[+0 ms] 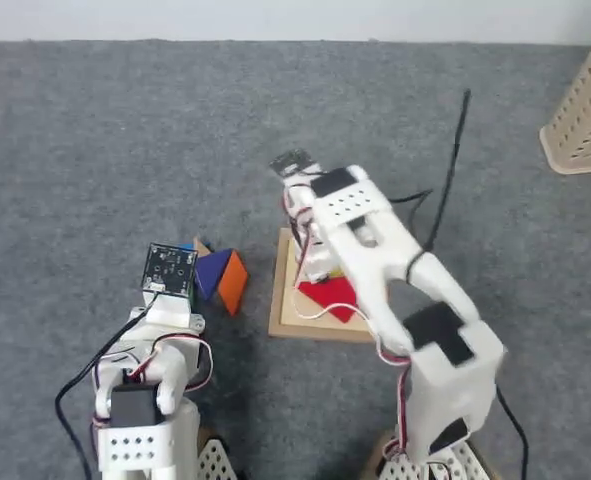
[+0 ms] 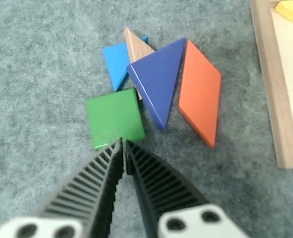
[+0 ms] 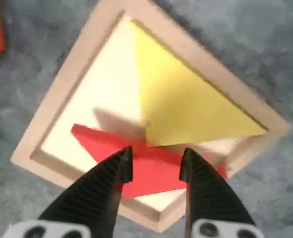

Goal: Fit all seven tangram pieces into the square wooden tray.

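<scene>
The left gripper point(image 2: 123, 144) is hanging low over the grey carpeted table point(image 1: 95, 130) with its ribbed fingers pressed together, gripping nothing, and its tip is sitting just at the near edge of the green square point(image 2: 115, 117). Five loose pieces are lying clustered beside the square wooden tray point(image 3: 82, 54). The green square is lying flat, the dark blue triangle point(image 2: 158, 79) is resting just beside it, and the orange parallelogram point(image 2: 200, 91) is lying along the dark blue triangle's other side, nearest the tray. A light blue triangle point(image 2: 115, 62) and a plain wooden triangle point(image 2: 136, 44) are sitting at the far end of the cluster, the wooden one partly tucked under the dark blue triangle. The right gripper point(image 3: 153, 158) is hovering over the tray with its fingers spread apart, holding nothing, directly above the red triangle point(image 3: 151, 171). That red triangle is lying inside the tray, touching the large yellow triangle point(image 3: 186, 99), which is sitting along one side of the tray. A beige basket with small holes is standing at the right side of the table, toward the back.
</scene>
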Robot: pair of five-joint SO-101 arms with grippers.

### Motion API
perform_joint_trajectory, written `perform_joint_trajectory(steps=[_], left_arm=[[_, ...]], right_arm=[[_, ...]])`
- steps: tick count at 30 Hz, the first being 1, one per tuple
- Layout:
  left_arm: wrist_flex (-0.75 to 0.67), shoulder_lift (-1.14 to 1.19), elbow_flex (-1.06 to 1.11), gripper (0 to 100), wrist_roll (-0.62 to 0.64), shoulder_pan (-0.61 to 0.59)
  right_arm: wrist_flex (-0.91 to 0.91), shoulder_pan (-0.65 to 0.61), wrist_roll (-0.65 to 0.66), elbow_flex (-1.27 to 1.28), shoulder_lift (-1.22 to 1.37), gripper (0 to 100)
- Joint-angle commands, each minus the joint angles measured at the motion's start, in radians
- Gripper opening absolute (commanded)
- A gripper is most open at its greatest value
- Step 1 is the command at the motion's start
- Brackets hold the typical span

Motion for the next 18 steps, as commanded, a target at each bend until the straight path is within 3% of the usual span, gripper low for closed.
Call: perform_joint_trajectory(steps=[1,10,18], left_arm=[[0.006,0.0,-0.008,1,-0.008,-0.002],[0.006,0.0,-0.008,1,-0.008,-0.002],[0.006,0.0,-0.008,1,-0.008,-0.002]], right_arm=[[-0.084,0.022,0.026,0.069,-0.182,15.6],[-0.102,-0.148,0.393,0.25,-0.406,16.3],[-0.225,-0.22,0.411,0.342,-0.331,24.3]])
